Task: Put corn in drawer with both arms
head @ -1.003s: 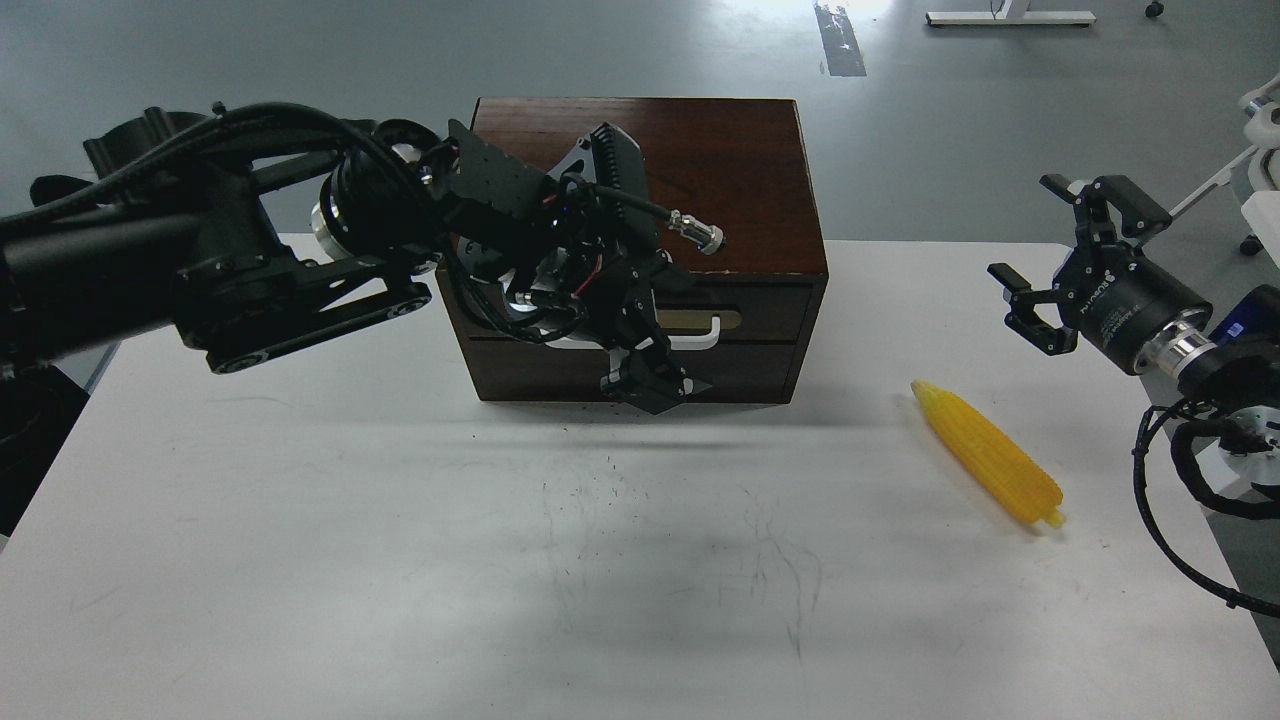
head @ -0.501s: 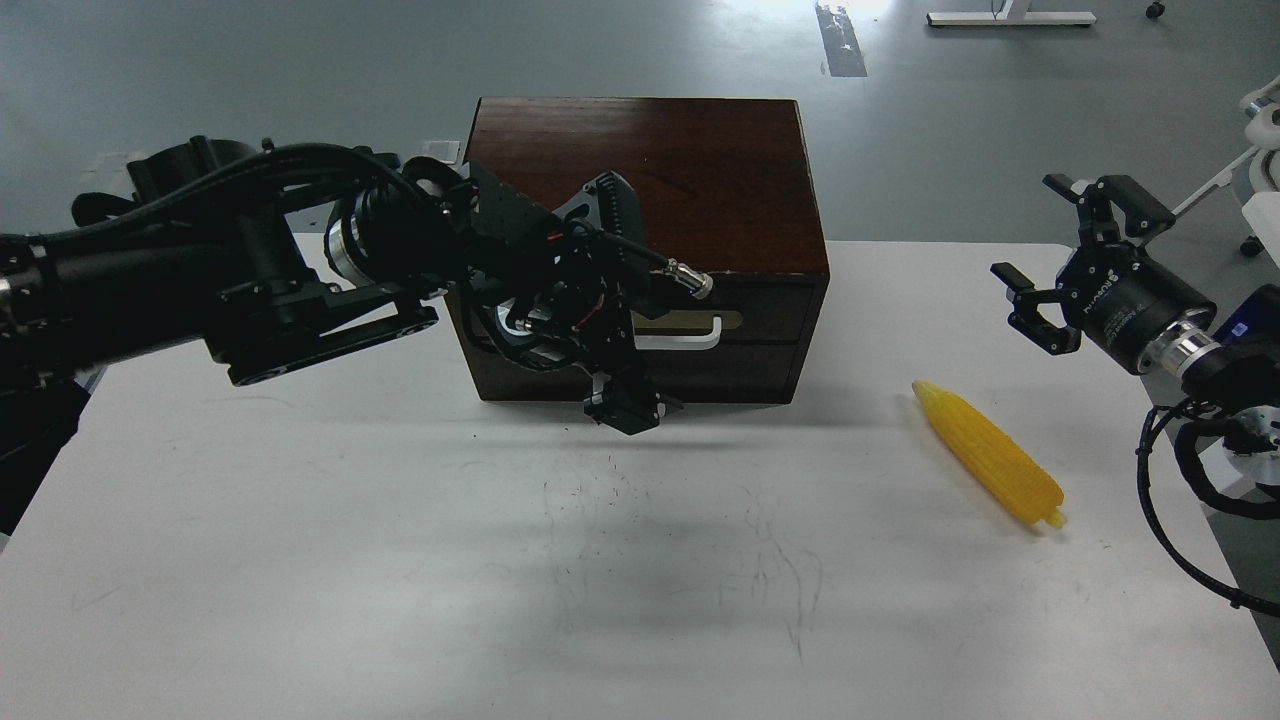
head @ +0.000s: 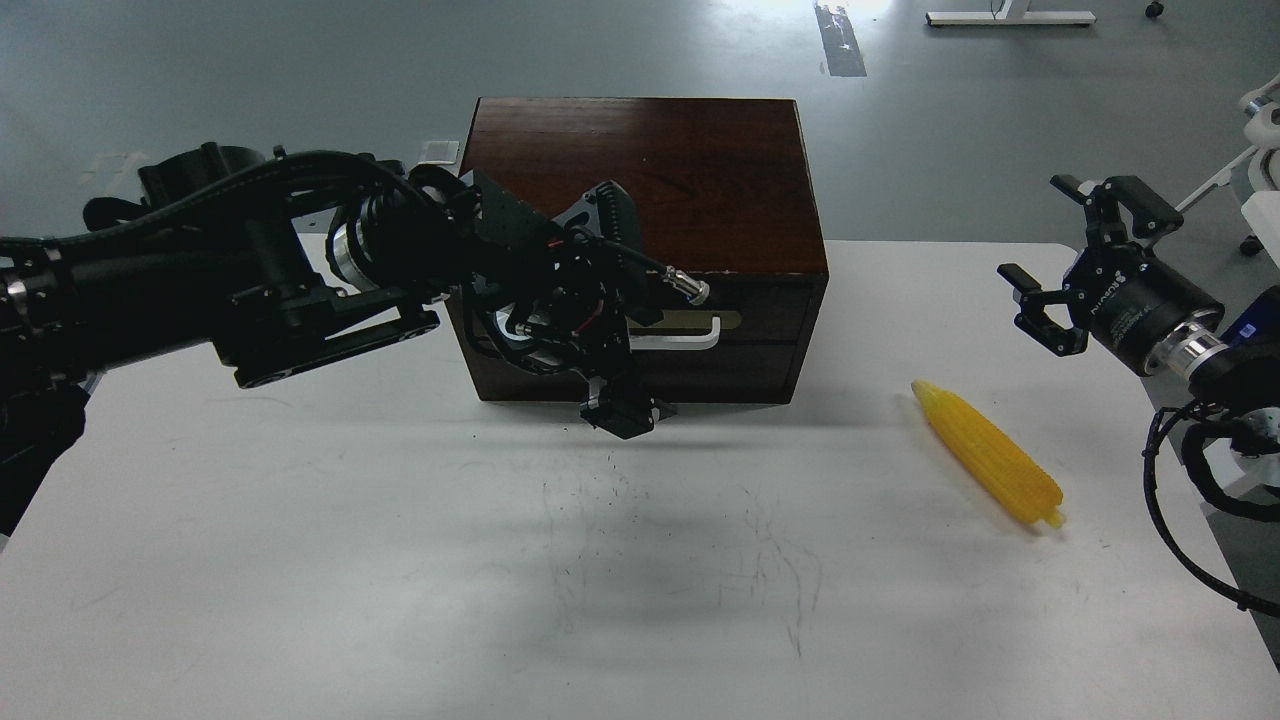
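Our left pincer (head: 618, 410) hangs low in front of the wooden box (head: 640, 180), right at the handle of the drawer (head: 740, 325), whose white bar handle (head: 690, 338) shows past the wrist. The drawer looks flush with the box front, so we judge the step in hand to be taking hold of that handle and drawing it out. The pincer is dark and seen nearly end-on, and we cannot tell whether its fingers are spread or closed.

To do this well, we should keep the pincer's fingers at the bar, close squarely on the bar's free middle and not on the gold plate (head: 700, 320) behind it, then pull straight toward us. A slanted pull could drag the whole box across the bench (head: 300, 560) or jam the drawer.

The corn (head: 988, 455) lies on the bench at about four o'clock from the box, well apart from it, its tapered tip pointing to ten o'clock. Our right pincer (head: 1068, 270) hovers above and beyond the corn with fingers spread wide, holding nothing. It should wait there until the drawer is open enough.
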